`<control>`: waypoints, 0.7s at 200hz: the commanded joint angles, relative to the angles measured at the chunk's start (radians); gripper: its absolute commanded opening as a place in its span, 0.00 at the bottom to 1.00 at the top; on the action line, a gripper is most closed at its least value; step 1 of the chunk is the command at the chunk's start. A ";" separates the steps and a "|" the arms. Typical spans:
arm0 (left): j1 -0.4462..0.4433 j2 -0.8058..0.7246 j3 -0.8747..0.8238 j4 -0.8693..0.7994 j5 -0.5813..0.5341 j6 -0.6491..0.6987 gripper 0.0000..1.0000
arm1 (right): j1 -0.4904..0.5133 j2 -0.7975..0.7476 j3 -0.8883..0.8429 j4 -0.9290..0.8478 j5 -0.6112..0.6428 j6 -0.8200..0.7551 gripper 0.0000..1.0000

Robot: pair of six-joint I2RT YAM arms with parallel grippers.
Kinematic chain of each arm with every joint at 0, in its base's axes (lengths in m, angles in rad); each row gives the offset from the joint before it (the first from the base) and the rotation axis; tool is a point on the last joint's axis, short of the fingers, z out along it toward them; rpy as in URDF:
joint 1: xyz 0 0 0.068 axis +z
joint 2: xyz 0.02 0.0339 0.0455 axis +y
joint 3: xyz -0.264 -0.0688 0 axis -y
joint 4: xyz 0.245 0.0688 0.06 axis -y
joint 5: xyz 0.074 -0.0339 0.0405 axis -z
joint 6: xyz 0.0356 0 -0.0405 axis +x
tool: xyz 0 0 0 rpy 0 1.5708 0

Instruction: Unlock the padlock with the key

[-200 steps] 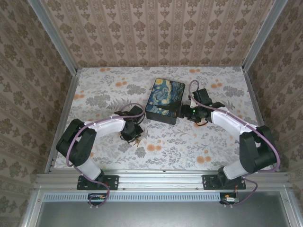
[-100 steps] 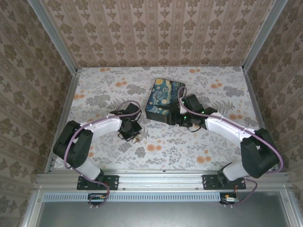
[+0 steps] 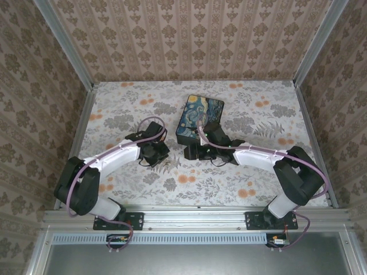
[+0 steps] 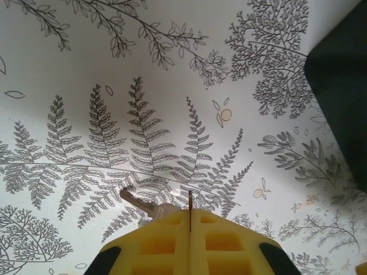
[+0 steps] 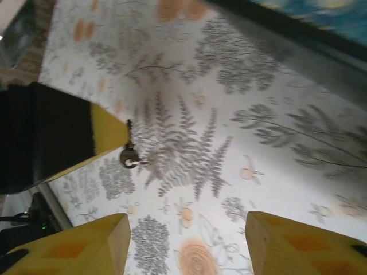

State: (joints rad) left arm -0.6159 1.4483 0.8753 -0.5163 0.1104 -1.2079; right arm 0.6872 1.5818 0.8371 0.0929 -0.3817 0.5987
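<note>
My left gripper [image 4: 190, 213] is shut on a thin key blade [image 4: 190, 200] that sticks out edge-on between its yellow fingertips. A second silver key [image 4: 136, 203] hangs beside it on the left, just over the cloth. In the right wrist view the left gripper [image 5: 109, 134] holds a dark round key head [image 5: 128, 156] with a ring dangling under it. My right gripper [image 5: 183, 240] is open with bare cloth between its fingers, a short way from the keys. From above, the left gripper [image 3: 159, 152] and right gripper [image 3: 191, 152] face each other. The padlock is out of view.
A black-sided box with a blue-and-yellow swirly lid [image 3: 199, 119] stands just behind both grippers; its dark side [image 4: 344, 86] fills the right of the left wrist view. The floral tablecloth [image 3: 126, 109] is walled in on three sides.
The right arm has swung left from beside the box to in front of it, towards the left gripper. The left gripper has shifted slightly back with the keys.
</note>
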 commanded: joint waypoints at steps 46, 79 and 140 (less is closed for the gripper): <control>0.036 -0.047 0.062 -0.060 0.179 -0.028 0.00 | 0.147 -0.116 -0.112 0.276 0.160 -0.437 0.35; 0.042 -0.064 0.080 -0.074 0.216 -0.052 0.00 | 0.169 -0.077 -0.106 0.346 0.159 -0.499 0.40; 0.048 -0.083 0.065 -0.062 0.227 -0.079 0.00 | 0.205 0.008 -0.053 0.344 0.209 -0.560 0.37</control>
State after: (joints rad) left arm -0.5732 1.3918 0.9325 -0.5549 0.3134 -1.2564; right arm 0.8814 1.5616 0.7471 0.4122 -0.2256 0.0952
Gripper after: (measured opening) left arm 0.048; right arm 0.374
